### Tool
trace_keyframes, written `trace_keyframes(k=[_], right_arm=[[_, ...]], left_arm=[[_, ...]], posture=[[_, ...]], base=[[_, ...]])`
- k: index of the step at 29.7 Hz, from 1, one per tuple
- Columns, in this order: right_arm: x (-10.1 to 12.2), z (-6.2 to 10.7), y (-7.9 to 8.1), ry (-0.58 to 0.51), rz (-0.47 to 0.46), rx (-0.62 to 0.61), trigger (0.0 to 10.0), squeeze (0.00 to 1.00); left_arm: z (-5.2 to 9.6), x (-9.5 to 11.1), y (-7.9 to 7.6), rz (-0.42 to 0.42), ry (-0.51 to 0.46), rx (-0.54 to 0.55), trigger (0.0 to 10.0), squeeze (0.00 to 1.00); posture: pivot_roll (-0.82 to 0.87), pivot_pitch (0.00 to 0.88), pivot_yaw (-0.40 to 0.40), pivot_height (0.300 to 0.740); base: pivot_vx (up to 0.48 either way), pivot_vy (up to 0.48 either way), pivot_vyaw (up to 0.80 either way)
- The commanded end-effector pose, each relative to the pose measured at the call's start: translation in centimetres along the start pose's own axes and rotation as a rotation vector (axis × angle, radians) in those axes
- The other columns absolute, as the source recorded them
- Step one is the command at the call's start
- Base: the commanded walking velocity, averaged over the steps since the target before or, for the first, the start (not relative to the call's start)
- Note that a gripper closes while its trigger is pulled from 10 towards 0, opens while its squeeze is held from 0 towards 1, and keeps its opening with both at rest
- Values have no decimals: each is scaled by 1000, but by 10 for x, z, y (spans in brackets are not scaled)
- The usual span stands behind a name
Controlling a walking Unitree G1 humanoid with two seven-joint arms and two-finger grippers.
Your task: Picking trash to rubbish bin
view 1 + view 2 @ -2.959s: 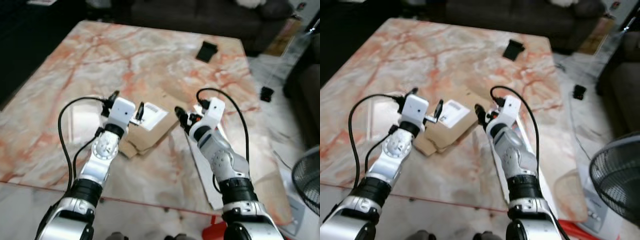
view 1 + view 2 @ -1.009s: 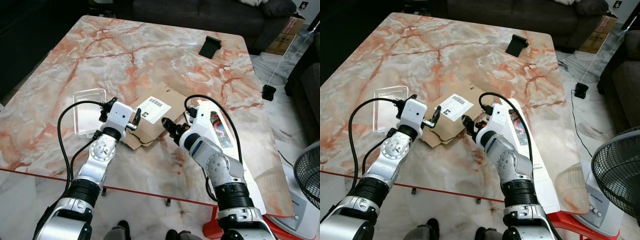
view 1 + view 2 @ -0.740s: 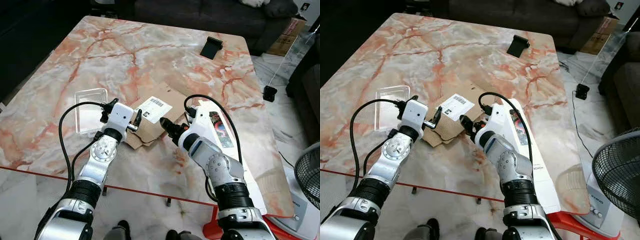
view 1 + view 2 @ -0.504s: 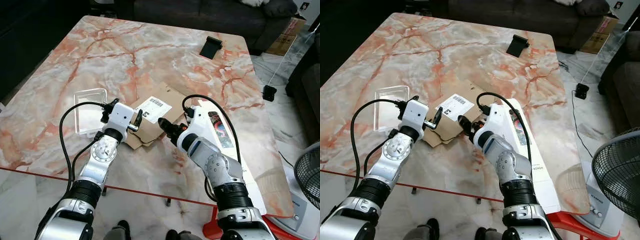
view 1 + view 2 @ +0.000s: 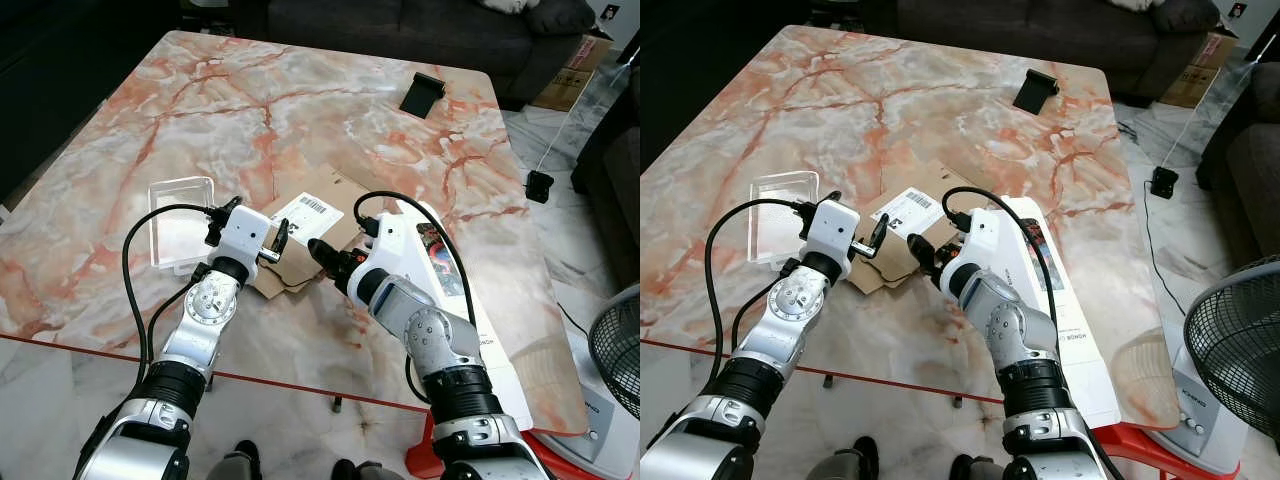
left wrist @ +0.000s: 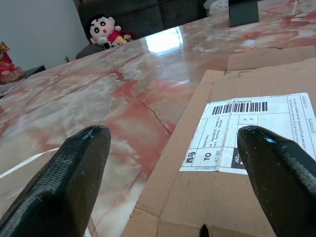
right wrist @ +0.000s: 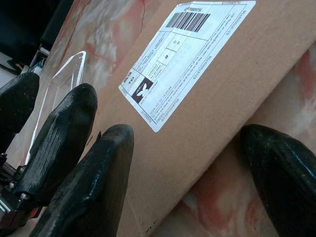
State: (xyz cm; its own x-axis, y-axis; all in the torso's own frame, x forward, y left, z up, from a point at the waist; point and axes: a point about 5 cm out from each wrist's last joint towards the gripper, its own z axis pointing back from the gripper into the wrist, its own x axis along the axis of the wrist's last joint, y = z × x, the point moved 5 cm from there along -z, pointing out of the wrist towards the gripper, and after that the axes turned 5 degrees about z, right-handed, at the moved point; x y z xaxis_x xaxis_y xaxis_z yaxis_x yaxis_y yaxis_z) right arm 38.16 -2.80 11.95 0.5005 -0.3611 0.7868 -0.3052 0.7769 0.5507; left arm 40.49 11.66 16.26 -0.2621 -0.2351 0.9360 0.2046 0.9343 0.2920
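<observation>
The flattened cardboard [image 5: 305, 235] lies mid-table, toward the near edge; left gripper [image 5: 272, 243] and right gripper [image 5: 322, 254] are held spread at its sides; a clear tray [image 5: 180, 206] is seen nearby, contents indiscernible.

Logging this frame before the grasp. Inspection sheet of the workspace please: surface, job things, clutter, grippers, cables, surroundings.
Surface: marble table, pink-veined, glossy.
Job's things: flattened cardboard with a shipping label, lying flat near the front; no bin seen.
Clutter: clear tray left of the cardboard; white box along the right edge; black stand at the far side.
Grippers: left gripper open at the cardboard's near-left edge; right gripper open at its near-right edge; neither grips it.
Cables: black loops on both wrists; a cord and black adapter on the floor, right.
Surroundings: dark sofa behind, fan at right, plush doll beyond the table.
</observation>
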Motion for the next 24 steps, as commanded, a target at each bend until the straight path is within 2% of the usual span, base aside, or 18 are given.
trace_keyframes(k=[1,7,13,24], right_arm=[[-23,-9,28,45,-68,70,10000,0],[-31,-11,28,70,-45,66,10000,0],[-36,-12,28,77,-77,65,10000,0],[-33,-13,38,63,-147,101,10000,0]], left_arm=[[2,0,-1,22,-4,-3,10000,0],[1,1,-5,28,-9,-10,10000,0],[0,3,-11,37,-14,-23,10000,0],[1,4,-13,50,-20,-25,10000,0]], posture=[[63,186,-108,740],[63,186,-107,740],[62,183,-106,740],[65,186,-107,740]], base=[[0,0,0],[0,0,0],[0,0,0],[0,0,0]])
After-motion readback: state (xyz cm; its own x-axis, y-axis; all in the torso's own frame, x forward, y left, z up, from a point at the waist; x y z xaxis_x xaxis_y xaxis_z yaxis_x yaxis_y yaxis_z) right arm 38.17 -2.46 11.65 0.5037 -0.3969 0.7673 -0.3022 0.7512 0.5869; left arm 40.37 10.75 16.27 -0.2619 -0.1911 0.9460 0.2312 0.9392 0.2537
